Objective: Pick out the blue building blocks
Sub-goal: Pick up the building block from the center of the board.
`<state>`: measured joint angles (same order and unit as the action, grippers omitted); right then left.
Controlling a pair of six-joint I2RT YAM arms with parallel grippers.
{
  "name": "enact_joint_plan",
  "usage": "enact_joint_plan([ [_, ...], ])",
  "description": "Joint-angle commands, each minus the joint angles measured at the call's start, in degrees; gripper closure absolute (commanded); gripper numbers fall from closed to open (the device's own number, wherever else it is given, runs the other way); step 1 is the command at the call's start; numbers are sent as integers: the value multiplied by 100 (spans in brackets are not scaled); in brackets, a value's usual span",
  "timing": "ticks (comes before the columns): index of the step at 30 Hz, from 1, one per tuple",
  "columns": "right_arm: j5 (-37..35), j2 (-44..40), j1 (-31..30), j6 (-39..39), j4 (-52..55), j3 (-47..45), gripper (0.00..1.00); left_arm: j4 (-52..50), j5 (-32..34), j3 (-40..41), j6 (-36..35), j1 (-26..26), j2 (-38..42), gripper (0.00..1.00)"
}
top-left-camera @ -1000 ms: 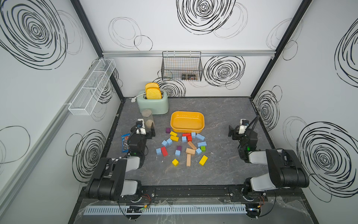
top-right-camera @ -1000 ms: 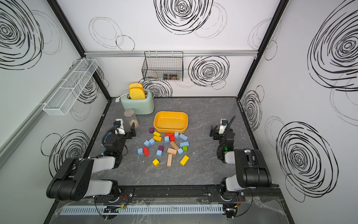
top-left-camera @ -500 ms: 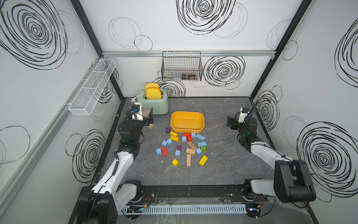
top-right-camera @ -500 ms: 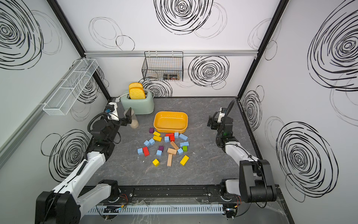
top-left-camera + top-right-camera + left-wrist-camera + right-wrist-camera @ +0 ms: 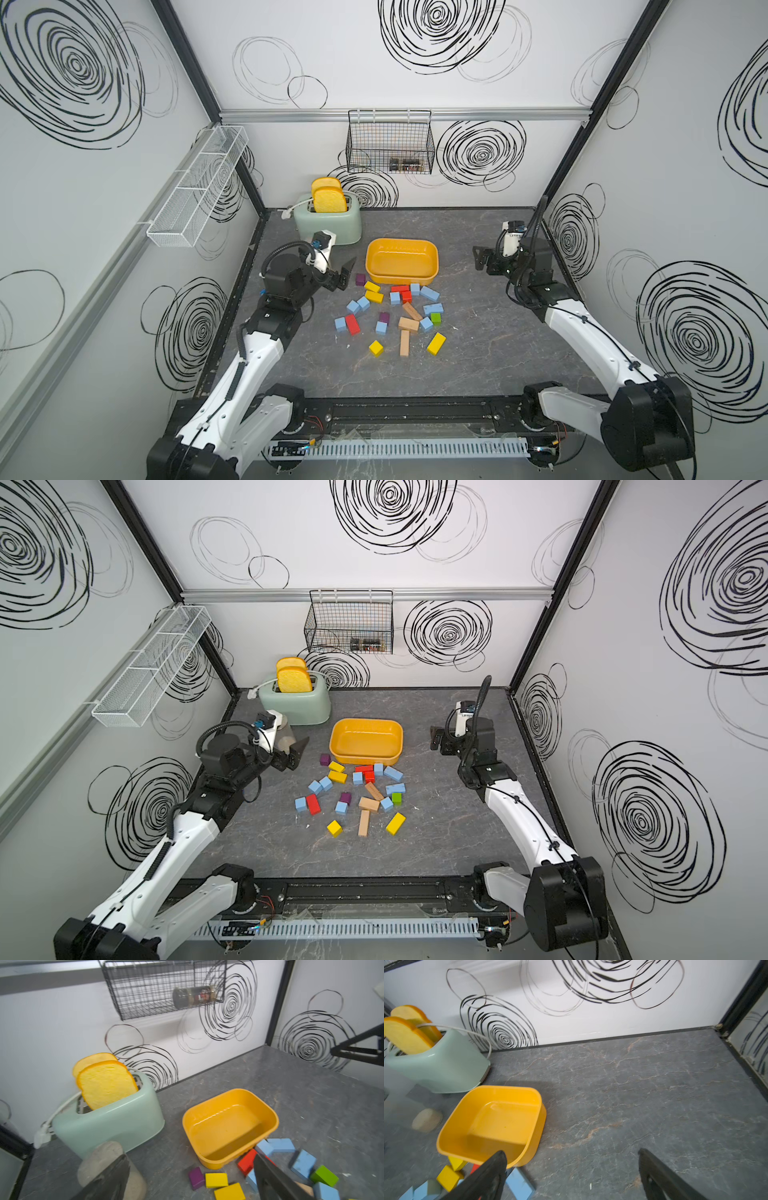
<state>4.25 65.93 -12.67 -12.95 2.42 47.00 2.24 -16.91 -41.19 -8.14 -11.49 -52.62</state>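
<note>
Several blue building blocks (image 5: 429,293) (image 5: 393,773) lie scattered on the dark tabletop among yellow, red, purple, green and plain wood blocks, just in front of an empty yellow bin (image 5: 368,262) (image 5: 332,742). My left gripper (image 5: 348,272) (image 5: 300,750) hovers open at the pile's left rear corner, holding nothing. In the left wrist view the open left gripper (image 5: 190,1156) frames the bin (image 5: 216,1162) with blue blocks (image 5: 281,1145) beside one finger. My right gripper (image 5: 480,257) (image 5: 434,737) hangs open to the right of the bin. The right wrist view shows that gripper (image 5: 571,1151) over bare table, with a blue block (image 5: 520,1183) by one finger.
A mint toaster (image 5: 328,226) with two bread slices stands at the back left, and a beige cylinder (image 5: 284,737) stands beside it near my left wrist. A black wire basket (image 5: 390,141) hangs on the back wall and a white wire shelf (image 5: 197,185) on the left wall.
Both arms have unfolded from low rest poses and lifted their grippers forward and up. The left gripper has swung toward the blocks and bin. Both grippers stay open.
</note>
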Motion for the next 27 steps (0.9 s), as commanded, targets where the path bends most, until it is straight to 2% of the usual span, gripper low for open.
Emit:
enact_joint_plan([
  [1,366,-72,-168,-118,1017,259,1,-600,-229,-161,14,-271,203,4],
  [6,682,-62,-456,-86,1770,264,5,-868,-98,261,181,-713,632,4],
  [11,607,-97,-982,-194,2249,-30,7,-1128,81,622,303,-1087,998,4],
  [20,565,234,-1507,-722,1956,-571,12,-926,135,1123,679,-1433,1219,4],
  [27,548,963,-1698,-953,1917,-346,8,-732,195,1314,786,-1607,1167,4],
])
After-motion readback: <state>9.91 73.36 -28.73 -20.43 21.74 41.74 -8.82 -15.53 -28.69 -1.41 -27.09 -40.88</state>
